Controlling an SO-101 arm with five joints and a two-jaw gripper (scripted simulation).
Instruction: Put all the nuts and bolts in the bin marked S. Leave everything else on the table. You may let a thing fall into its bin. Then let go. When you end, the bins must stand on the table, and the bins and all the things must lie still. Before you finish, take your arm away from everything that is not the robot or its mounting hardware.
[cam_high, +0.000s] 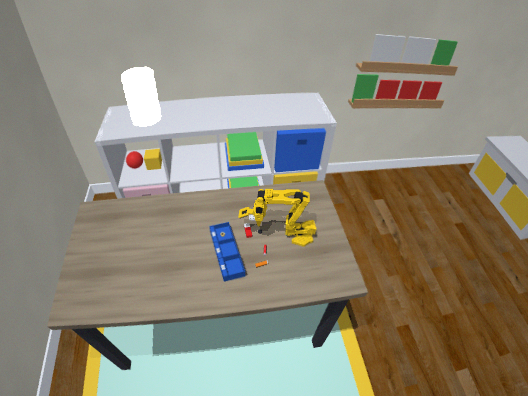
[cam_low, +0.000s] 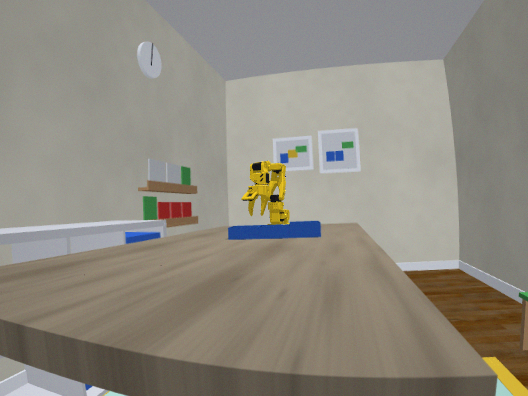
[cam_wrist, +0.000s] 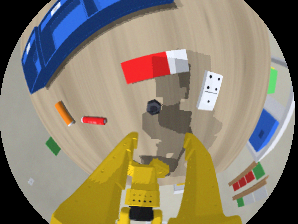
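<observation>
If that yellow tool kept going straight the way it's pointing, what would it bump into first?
Probably the small dark six-sided piece, or the wooden tabletop right beside it. The tool points down nearby, but depth is hard to judge.

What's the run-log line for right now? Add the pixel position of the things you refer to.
hand (cam_high: 249, 214) (cam_low: 257, 215) (cam_wrist: 161, 137): open, holding nothing | dark nut (cam_high: 260, 231) (cam_wrist: 153, 107): on table | brass nut (cam_high: 222, 234): in blue bin (cam_high: 236, 268) (cam_low: 274, 231) (cam_wrist: 35, 75)
</observation>
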